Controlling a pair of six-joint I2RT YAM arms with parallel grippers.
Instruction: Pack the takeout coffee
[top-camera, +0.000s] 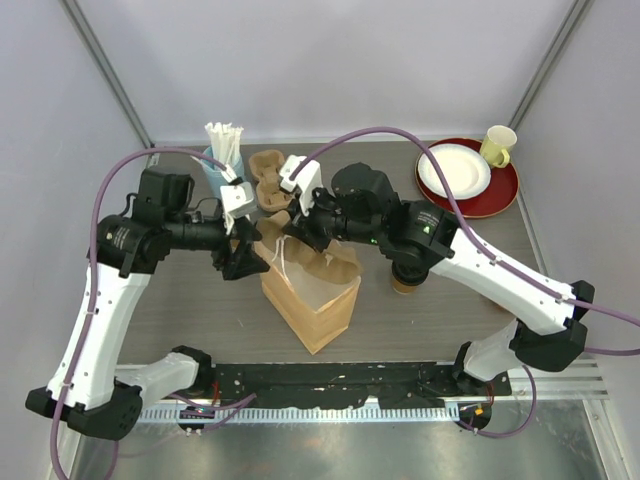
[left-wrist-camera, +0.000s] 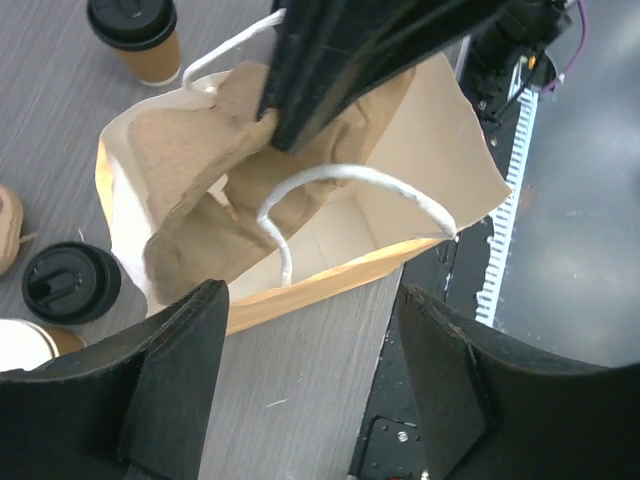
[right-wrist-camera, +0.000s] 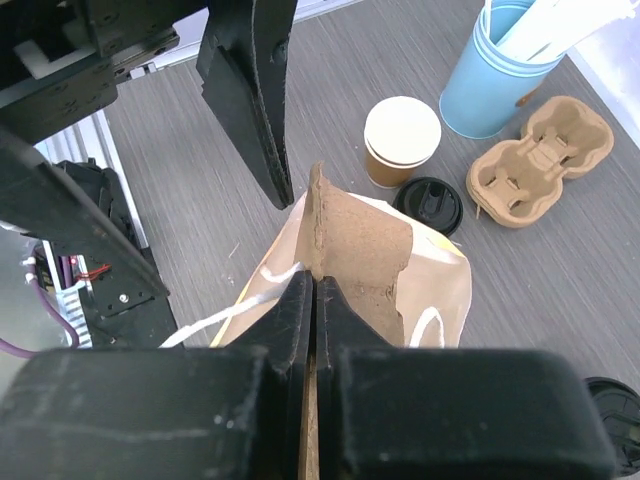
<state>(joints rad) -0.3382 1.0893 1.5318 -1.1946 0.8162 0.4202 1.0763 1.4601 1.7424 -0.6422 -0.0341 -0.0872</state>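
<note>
The right end effector (right-wrist-camera: 315, 295) is clenched on the upper edge of a pulp cup carrier (right-wrist-camera: 360, 245) that sits partly inside the open paper bag (left-wrist-camera: 440, 150). The left end effector (left-wrist-camera: 312, 305) hangs spread wide over the bag, grasping nothing. One lidded coffee cup (left-wrist-camera: 135, 35) stands on the desk (left-wrist-camera: 290, 400) just beside the bag, and another brown cup (right-wrist-camera: 400, 140) stands farther off, next to a black lid (right-wrist-camera: 430, 205).

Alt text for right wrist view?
The right fingers, closed, hold a brown cardboard cup tray partly inside an open paper bag. Behind it on the grey table: a paper cup, a black lid, a second tray and a blue cup of straws.
</note>
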